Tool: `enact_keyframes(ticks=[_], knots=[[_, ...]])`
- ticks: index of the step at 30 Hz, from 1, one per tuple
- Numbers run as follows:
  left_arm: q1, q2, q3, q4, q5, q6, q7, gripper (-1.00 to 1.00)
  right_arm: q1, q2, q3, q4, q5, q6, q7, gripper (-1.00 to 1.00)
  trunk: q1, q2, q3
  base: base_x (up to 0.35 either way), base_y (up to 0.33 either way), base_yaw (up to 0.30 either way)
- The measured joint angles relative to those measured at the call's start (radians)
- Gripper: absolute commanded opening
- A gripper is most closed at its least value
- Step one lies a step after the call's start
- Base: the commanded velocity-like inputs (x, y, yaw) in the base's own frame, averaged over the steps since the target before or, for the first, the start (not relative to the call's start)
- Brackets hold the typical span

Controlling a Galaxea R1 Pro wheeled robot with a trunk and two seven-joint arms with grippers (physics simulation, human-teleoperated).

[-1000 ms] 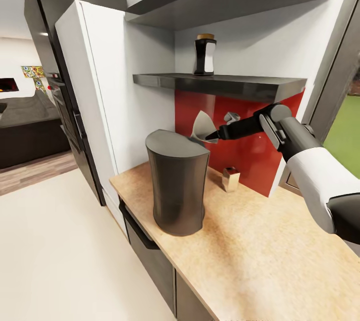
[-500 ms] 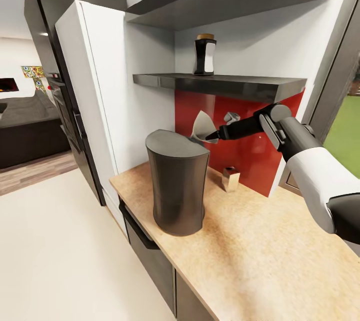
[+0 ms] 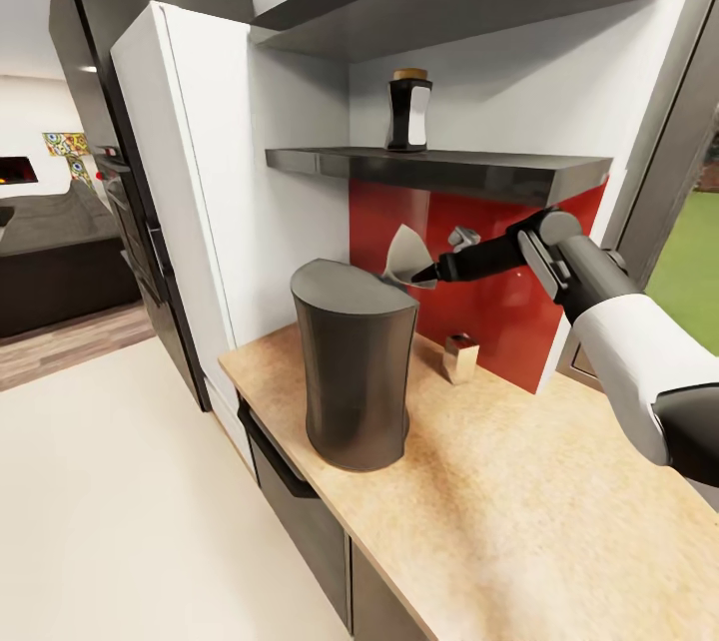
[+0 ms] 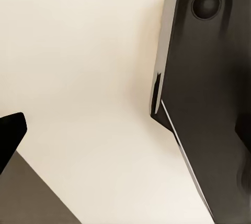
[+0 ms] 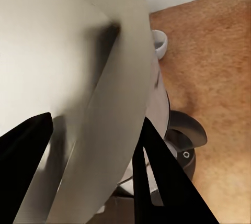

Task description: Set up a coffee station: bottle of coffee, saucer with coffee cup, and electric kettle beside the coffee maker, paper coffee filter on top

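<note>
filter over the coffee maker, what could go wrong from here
1. The right gripper pinches the filter by one edge, over the far rim of the coffee maker rather than its middle; released here, it may slide off behind.
2. The top looks slanted, so the filter could slip.
3. Pushing lower could nudge the coffee maker, which stands near the countertop edge.

1. The coffee maker [image 3: 355,366] is dark grey all over.
2. The paper coffee filter [image 3: 405,254] in my right end effector [image 3: 431,271] is pale grey-white.
3. My right end effector is black, and my arm is white and dark grey.
4. The tabletop [image 3: 539,481] is light brown with a speckled wood look.
5. The bottle of coffee [image 3: 408,111] is dark brown with a pale front.
6. The kitchen shelf [image 3: 439,168] is dark grey.
7. The wall panel [image 3: 499,307] is red.
</note>
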Motion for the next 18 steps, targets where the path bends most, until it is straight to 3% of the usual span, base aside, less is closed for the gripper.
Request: enact_keyframes(ticks=[3,4,18], knots=[[0.000,0.000,0.000,0.000,0.000,0.000,0.000,1.00,0.000,0.000,0.000,0.004,-0.001,0.000,0.000,-1.00,0.000,0.000,0.000,0.000,0.000,0.000],[0.000,0.000,0.000,0.000,0.000,0.000,0.000,1.00,0.000,0.000,0.000,0.004,-0.001,0.000,0.000,1.00,0.000,0.000,0.000,0.000,0.000,0.000],[0.000,0.000,0.000,0.000,0.000,0.000,0.000,1.00,0.000,0.000,-0.002,0.003,-0.001,0.000,0.000,1.00,0.000,0.000,0.000,0.000,0.000,0.000]])
